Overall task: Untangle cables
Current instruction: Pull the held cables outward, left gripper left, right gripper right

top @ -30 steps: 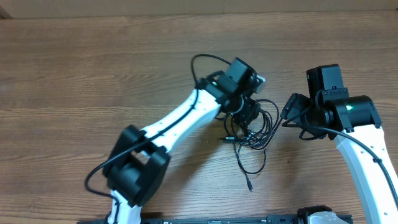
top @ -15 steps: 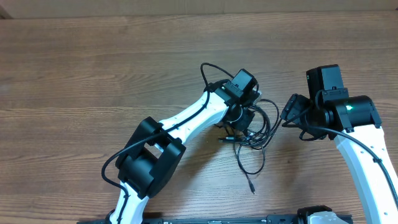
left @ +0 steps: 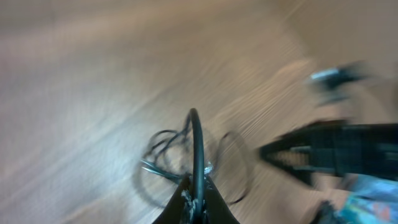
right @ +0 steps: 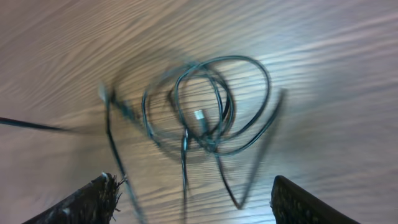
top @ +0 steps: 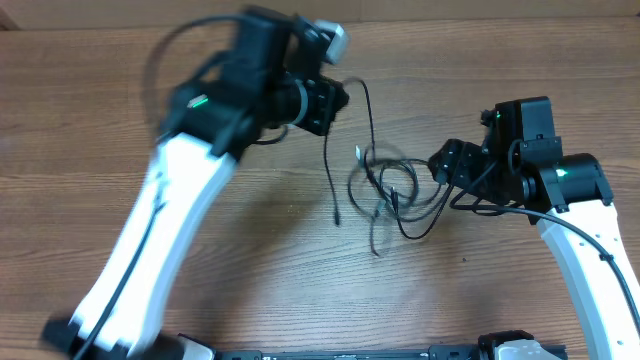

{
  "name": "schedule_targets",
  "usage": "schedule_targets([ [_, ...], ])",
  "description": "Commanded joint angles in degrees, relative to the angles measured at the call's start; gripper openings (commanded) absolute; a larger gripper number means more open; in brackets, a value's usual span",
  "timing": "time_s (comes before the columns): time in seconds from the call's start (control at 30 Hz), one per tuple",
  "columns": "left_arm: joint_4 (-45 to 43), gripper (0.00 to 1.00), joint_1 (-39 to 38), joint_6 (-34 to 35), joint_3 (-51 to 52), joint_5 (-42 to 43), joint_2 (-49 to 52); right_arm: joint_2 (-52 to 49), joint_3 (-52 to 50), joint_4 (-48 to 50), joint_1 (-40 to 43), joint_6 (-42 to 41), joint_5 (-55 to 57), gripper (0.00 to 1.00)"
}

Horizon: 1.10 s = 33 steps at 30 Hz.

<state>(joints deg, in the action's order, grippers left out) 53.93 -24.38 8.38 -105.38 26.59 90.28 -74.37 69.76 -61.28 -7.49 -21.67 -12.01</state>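
The cables (top: 388, 188) lie as a loose black tangle on the wooden table, right of centre. My left gripper (top: 338, 98) is raised at the upper left and shut on one cable (left: 195, 143). That strand arcs from the jaws down toward the tangle, and a free end (top: 336, 212) dangles left of it. In the left wrist view the cord runs straight out between the shut jaws of the left gripper (left: 196, 188), with the tangle (left: 177, 155) below. My right gripper (top: 441, 166) sits at the tangle's right edge, open. In the right wrist view the coils (right: 205, 106) lie ahead of the empty right gripper (right: 196, 205).
The left arm's white link (top: 150, 230) slants across the table's left half. The right arm (top: 575, 215) stands at the right edge. Bare wood table (top: 500, 70) surrounds the tangle. The left views are motion-blurred.
My left gripper shut on a cable in the tangle and swung up and left, pulling a strand out. The tangle shifted and spread. My right gripper moved left toward it and opened wider.
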Motion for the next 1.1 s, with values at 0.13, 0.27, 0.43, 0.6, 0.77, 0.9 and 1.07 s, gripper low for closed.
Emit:
schedule_targets([
  [0.13,-2.05,0.04,2.01,0.7,-0.66,-0.39,-9.18,-5.4,1.51,1.07,0.04,4.24,-7.3,0.77],
  [0.27,-4.48,0.04,2.95,2.69,-0.66,0.02,-12.33,-8.94,1.46,2.12,0.04,5.95,-11.26,0.78],
  [0.43,-7.52,0.04,3.02,4.07,-0.66,0.57,-14.95,-13.46,1.46,5.33,0.04,6.97,-15.43,0.79],
  [0.6,-10.16,0.04,3.04,4.07,-0.66,-0.2,-16.98,-17.31,1.46,8.87,-1.42,7.93,-17.25,0.8],
  [0.77,-9.97,0.05,3.04,4.02,-0.63,-0.94,-17.11,-21.46,1.46,11.41,-5.53,9.81,-16.11,0.83],
  [0.9,-5.88,0.04,3.04,3.58,-0.63,-10.58,-16.48,-25.31,1.46,11.63,-9.18,9.75,-11.39,0.83],
  [1.07,-0.96,0.04,3.06,3.63,-0.63,-22.88,-15.58,-29.31,1.46,12.2,-12.72,9.75,-8.96,0.82],
])
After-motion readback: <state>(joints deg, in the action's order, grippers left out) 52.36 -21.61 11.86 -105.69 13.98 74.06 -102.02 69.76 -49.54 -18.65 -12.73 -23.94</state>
